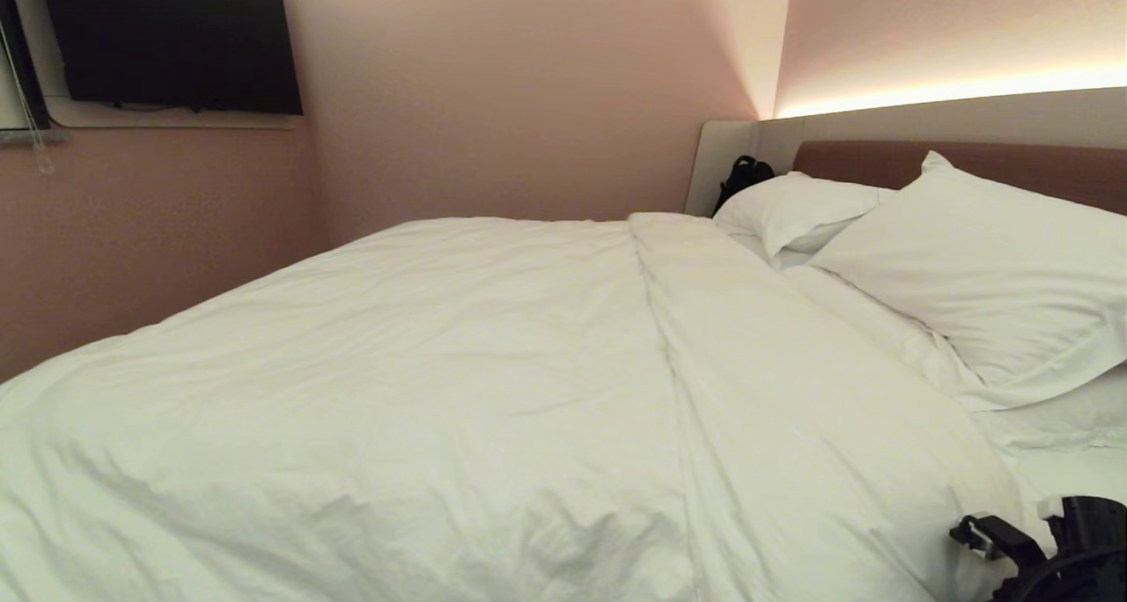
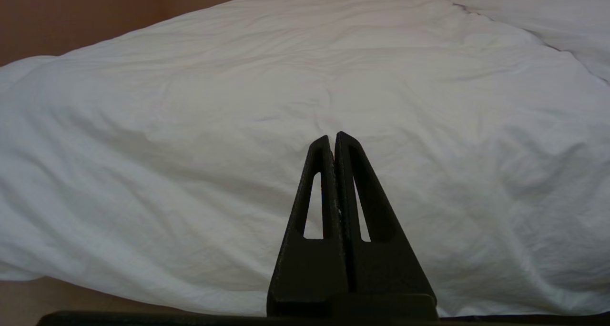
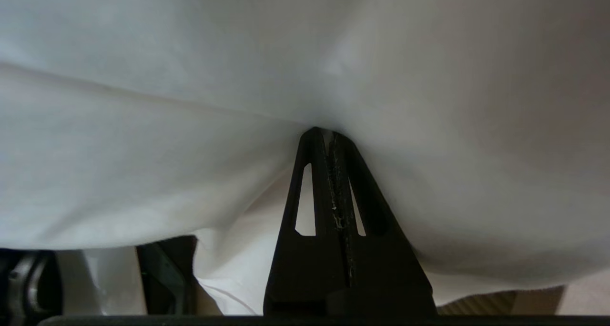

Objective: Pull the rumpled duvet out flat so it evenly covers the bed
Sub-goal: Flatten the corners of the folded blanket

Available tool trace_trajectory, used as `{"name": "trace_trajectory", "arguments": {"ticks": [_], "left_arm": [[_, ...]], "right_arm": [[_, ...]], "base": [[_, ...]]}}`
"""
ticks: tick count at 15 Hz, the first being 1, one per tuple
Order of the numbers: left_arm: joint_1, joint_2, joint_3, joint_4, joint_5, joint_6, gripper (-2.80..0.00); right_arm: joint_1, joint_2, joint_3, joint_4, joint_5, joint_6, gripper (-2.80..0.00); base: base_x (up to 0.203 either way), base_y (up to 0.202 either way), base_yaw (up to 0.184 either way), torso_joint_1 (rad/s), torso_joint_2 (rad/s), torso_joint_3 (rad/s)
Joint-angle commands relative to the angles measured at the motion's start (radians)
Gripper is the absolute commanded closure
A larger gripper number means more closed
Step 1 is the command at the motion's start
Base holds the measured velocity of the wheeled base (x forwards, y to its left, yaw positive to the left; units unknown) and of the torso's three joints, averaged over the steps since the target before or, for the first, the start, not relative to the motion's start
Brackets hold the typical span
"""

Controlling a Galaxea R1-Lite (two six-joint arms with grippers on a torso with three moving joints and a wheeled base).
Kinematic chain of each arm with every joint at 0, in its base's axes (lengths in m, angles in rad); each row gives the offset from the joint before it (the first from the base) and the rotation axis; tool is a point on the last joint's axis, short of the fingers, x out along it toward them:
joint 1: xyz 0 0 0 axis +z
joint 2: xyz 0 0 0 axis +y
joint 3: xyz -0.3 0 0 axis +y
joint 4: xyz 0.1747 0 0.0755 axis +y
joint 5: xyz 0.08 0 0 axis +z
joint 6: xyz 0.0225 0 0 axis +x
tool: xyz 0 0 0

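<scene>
From the head camera's spot at the side of the bed [image 1: 968,157], the duvet [image 1: 458,382] lies across nearly the whole mattress, a long ridge running from the near edge across to the far edge. Count with me — one duvet, two pillows [image 1: 986,285] propped at the head, one dark television [image 1: 172,39] on the wall, one small black object [image 1: 742,178] beside the far pillow. Low in the near right corner sits the right gripper [image 1: 1021,545], at the duvet's edge close to the pillows.

Over to the left wrist view: the left gripper [image 2: 332,140] has its fingers pressed together on nothing, hanging apart from the duvet [image 2: 267,102] with the quilt's side spread before it (parked, I'd say).

Now the right wrist view — the right gripper [image 3: 325,135] has its jaws pinched tight on a fold of the duvet [image 3: 190,126], cloth bulging around the tips. One fold, one pincer on it.

To do this well, I reckon the pull should go low and steady toward the pillow end, keeping the pinch firm so the thick cover doesn't slip, and stopping once that ridge flattens.
</scene>
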Motion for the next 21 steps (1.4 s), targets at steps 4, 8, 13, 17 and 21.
{"name": "trace_trajectory", "arguments": {"ticks": [4,8,13,17,21], "left_arm": [[0.0,0.0,0.0,0.0,0.0,0.0,0.0],[0.0,0.0,0.0,0.0,0.0,0.0,0.0],[0.0,0.0,0.0,0.0,0.0,0.0,0.0],[0.0,0.0,0.0,0.0,0.0,0.0,0.0],[0.0,0.0,0.0,0.0,0.0,0.0,0.0]], "right_arm": [[0.012,0.011,0.004,-0.004,-0.05,-0.014,0.0],[0.013,-0.036,0.104,-0.097,-0.036,-0.013,0.0],[0.038,-0.228,0.262,-0.286,-0.029,-0.019,0.0],[0.068,-0.275,0.175,-0.281,-0.027,0.087,0.0],[0.174,-0.277,0.145,-0.222,-0.026,0.178,0.0]], "base": [[0.0,0.0,0.0,0.0,0.0,0.0],[0.0,0.0,0.0,0.0,0.0,0.0],[0.0,0.0,0.0,0.0,0.0,0.0],[0.0,0.0,0.0,0.0,0.0,0.0],[0.0,0.0,0.0,0.0,0.0,0.0]]}}
